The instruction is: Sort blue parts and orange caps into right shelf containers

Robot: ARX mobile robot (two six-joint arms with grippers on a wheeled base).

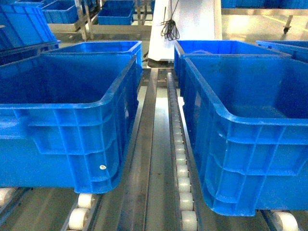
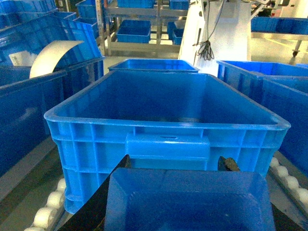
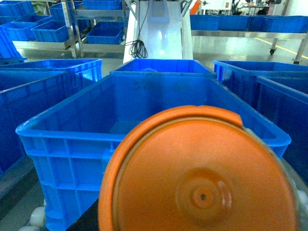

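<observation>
Two deep bright-blue containers stand side by side in the head view, the left one (image 1: 72,103) and the right one (image 1: 231,115); neither gripper shows there. In the left wrist view my left gripper (image 2: 176,166) is shut on a blue part (image 2: 185,202), a tray-like piece that fills the bottom of the frame. Its dark fingertips (image 2: 229,164) stick out on either side, just in front of a container's handle wall (image 2: 163,144). In the right wrist view a round orange cap (image 3: 199,183) sits in my right gripper (image 3: 199,195), hiding the fingers, in front of another container (image 3: 62,134).
White rollers (image 1: 185,192) and a metal rail (image 1: 144,159) run between the two crates. More blue crates stand behind them (image 1: 96,48) and at both sides. A white post with a hanging black cable (image 1: 169,24) rises at the back, with racks of smaller crates (image 1: 115,12).
</observation>
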